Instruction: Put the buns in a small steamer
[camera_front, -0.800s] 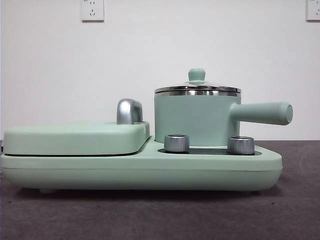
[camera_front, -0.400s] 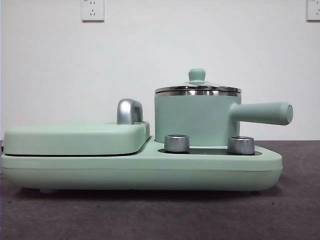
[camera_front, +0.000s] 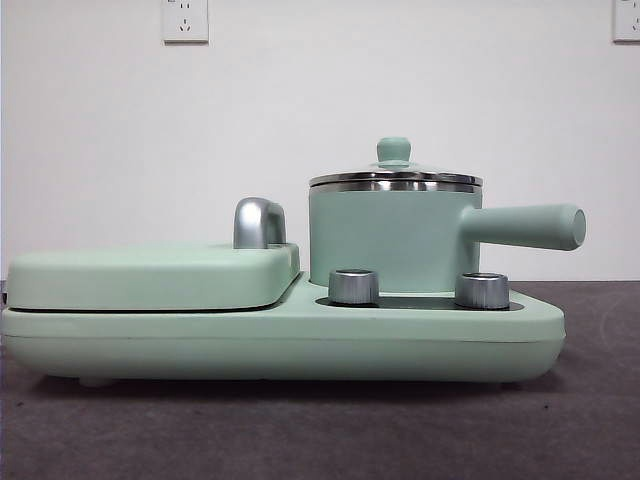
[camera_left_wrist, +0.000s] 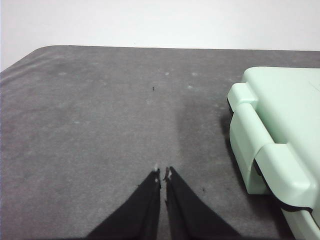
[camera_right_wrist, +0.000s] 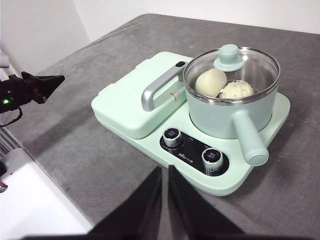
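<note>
currently the right pincer (camera_right_wrist: 164, 172) hangs closed and empty above the grey surface (camera_right_wrist: 100, 160), short of the appliance's two dials. the left pincer (camera_left_wrist: 162, 175) is likewise pressed shut with nothing in it, over bare surface beside the flat griddle lid (camera_left_wrist: 285, 125). both buns (camera_right_wrist: 222, 86) sit inside the small steamer (camera_right_wrist: 230, 100), under its glass lid, on the mint-green base.

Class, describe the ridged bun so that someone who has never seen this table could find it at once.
Find the mint-green cooker on the grey table. On it stands the small steamer, a pot with a long handle and a glass lid. Through the lid two buns show: the ridged bun lies nearer the handle, round and grooved, unlike the smooth bun beside it.
</note>
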